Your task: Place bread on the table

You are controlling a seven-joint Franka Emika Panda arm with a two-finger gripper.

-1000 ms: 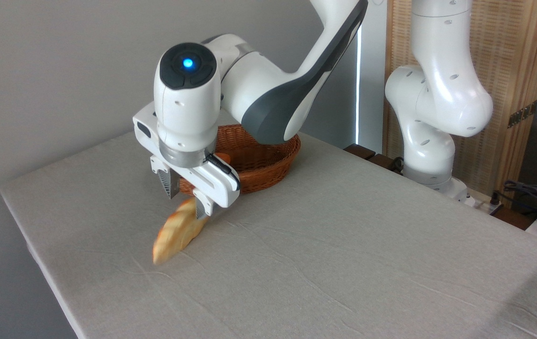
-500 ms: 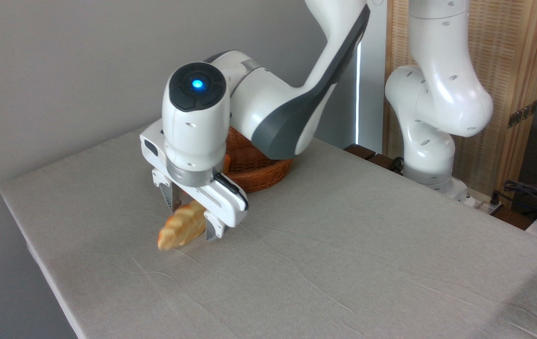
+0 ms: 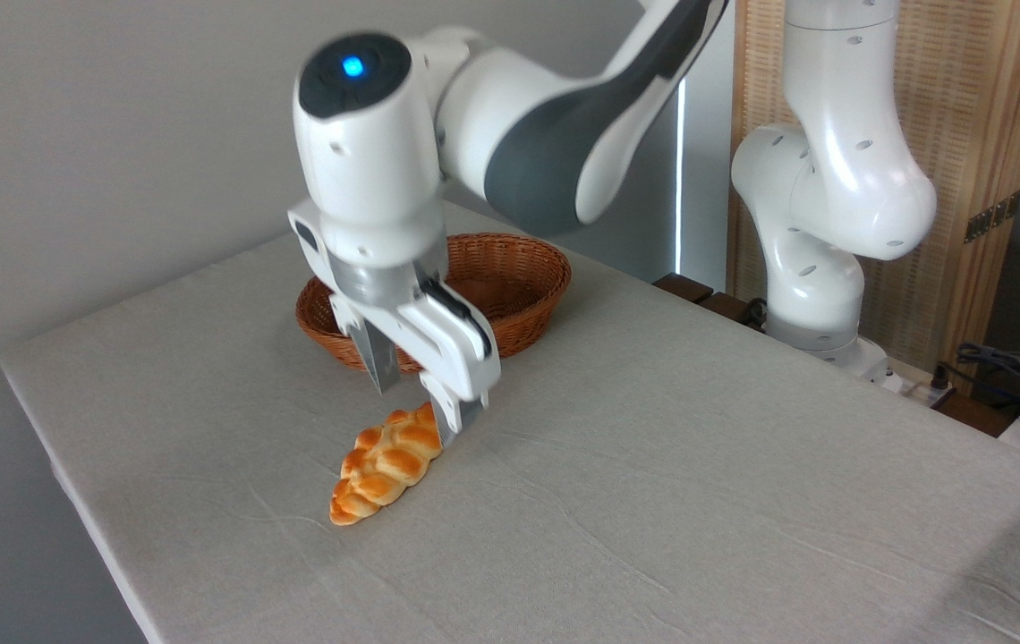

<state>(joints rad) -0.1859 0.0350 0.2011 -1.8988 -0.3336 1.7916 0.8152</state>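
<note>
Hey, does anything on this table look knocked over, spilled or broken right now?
Nothing stands out. The bread lies flat and whole on the table, the basket sits upright behind it, and the open gripper is above the loaf.

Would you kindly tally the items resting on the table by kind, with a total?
Braided bread loaf: 1
Wicker basket: 1
Total: 2, both on the cloth-covered table; the basket's inside is partly hidden behind the gripper.
</note>
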